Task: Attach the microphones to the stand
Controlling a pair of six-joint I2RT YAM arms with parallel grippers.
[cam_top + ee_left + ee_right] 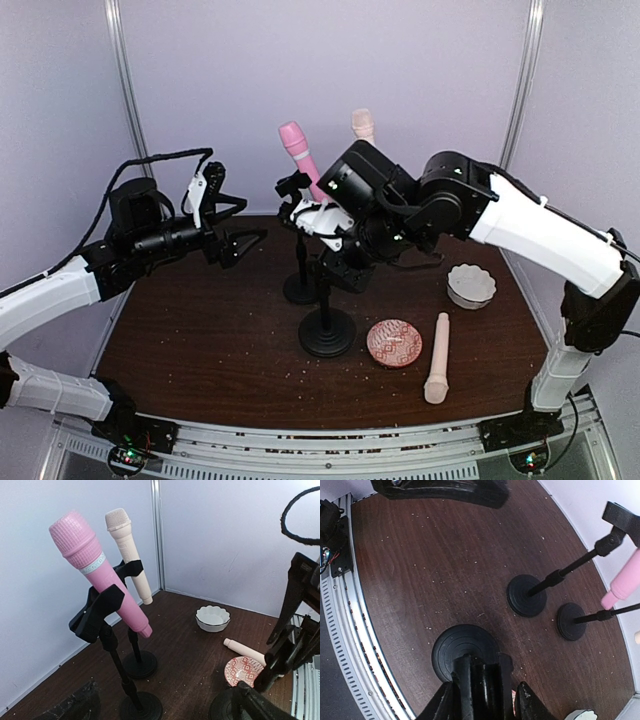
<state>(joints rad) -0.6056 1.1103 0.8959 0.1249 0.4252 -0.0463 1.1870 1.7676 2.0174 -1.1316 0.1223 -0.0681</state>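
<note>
Both arms rise from the near edge of the dark desk [200, 330] and are the biggest things in view. The left arm [60, 290] hangs off to the left side, and the left hand [232, 245] is released, its fingers spread with nothing between them, pointing toward the stands. The right arm [540, 235] bends over the middle, and the right hand [485, 700] sits low over the top of the empty stand [327, 335], with a finger on either side of its post. I cannot tell whether it is clenched on that post or only straddling it. Behind the empty stand are two more. The second stand [142, 708] holds the pink microphone [97, 575] tilted in its clip. The third stand [140, 664], farther back, holds a cream microphone [129, 552] the same way. The last microphone [438, 358], also cream, lies flat on the desk to the right of the empty stand. It is just beside a patterned pink dish [394, 342] and well apart from both hands. A white scalloped bowl [471, 285] sits farther back on that side. By my reckoning two of the three microphones are done. What is left is to lift the lying one and seat it in the empty stand's clip, and the right hand looks placed to steady that stand.
</note>
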